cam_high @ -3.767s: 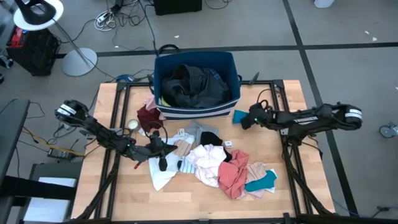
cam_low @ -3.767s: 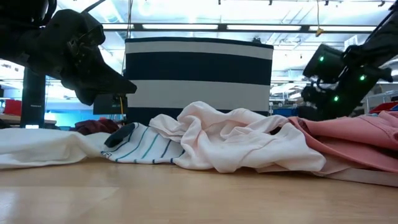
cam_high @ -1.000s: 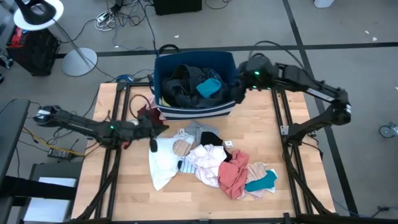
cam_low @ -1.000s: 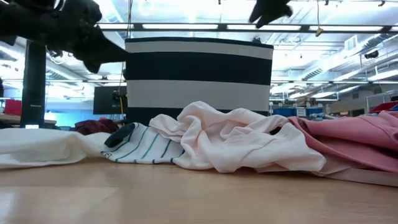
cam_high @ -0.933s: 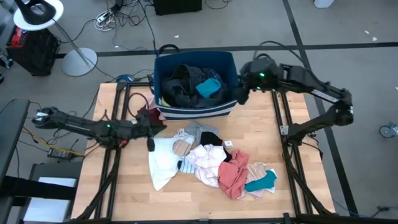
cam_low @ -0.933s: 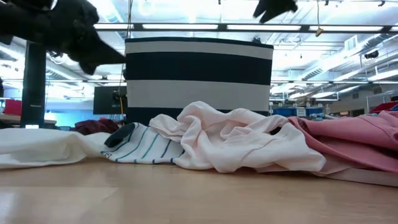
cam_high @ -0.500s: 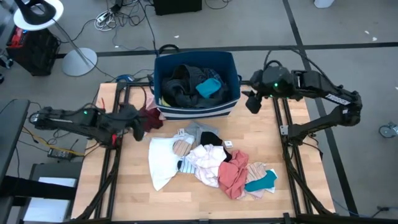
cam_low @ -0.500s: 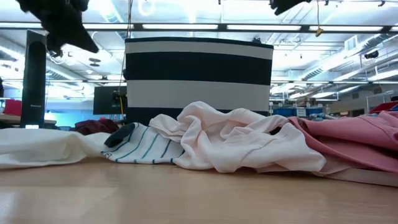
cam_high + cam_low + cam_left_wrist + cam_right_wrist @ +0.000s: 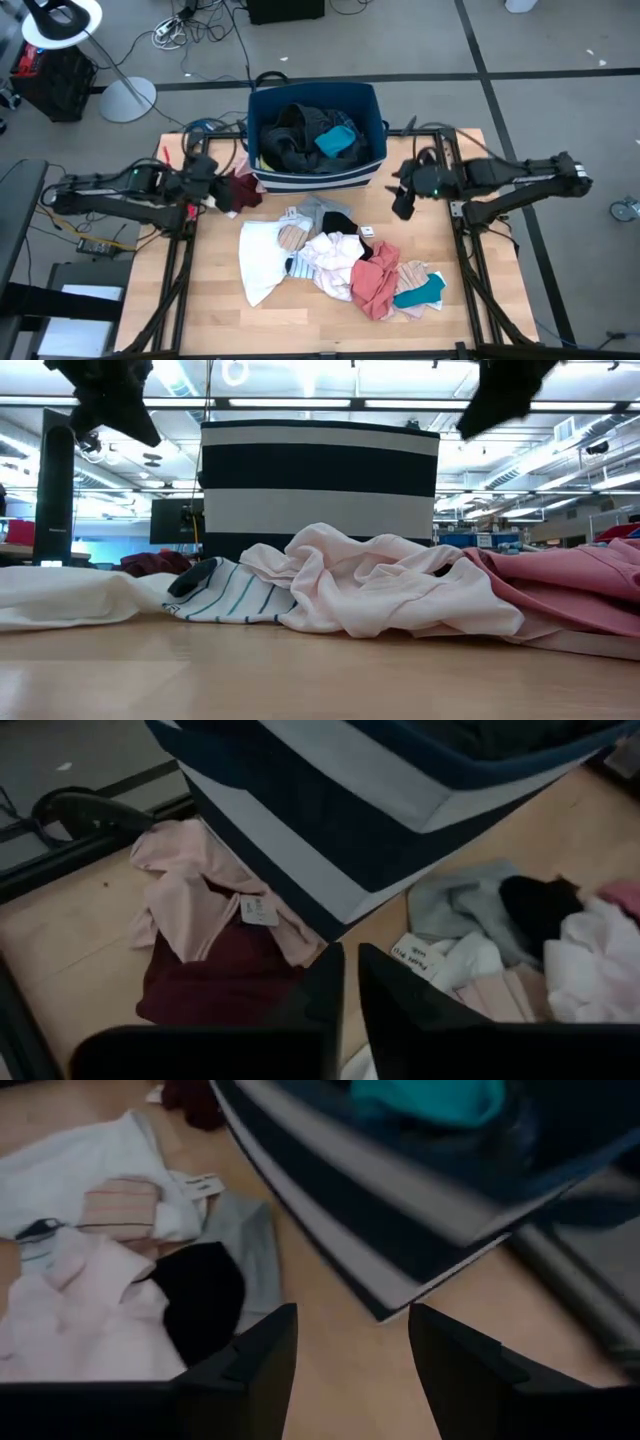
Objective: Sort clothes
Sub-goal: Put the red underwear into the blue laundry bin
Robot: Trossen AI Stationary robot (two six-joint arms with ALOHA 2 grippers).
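Beside the striped bin [image 9: 316,135], soft crumpled clothes [image 9: 340,262] lie heaped.

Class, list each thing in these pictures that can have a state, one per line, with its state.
Bin: upright, holding dark clothes and a teal garment.
Maroon garment: crumpled on the table beside the bin.
Clothes pile: loose on the table.
Left tool: slightly open, empty.
Right tool: open, empty.
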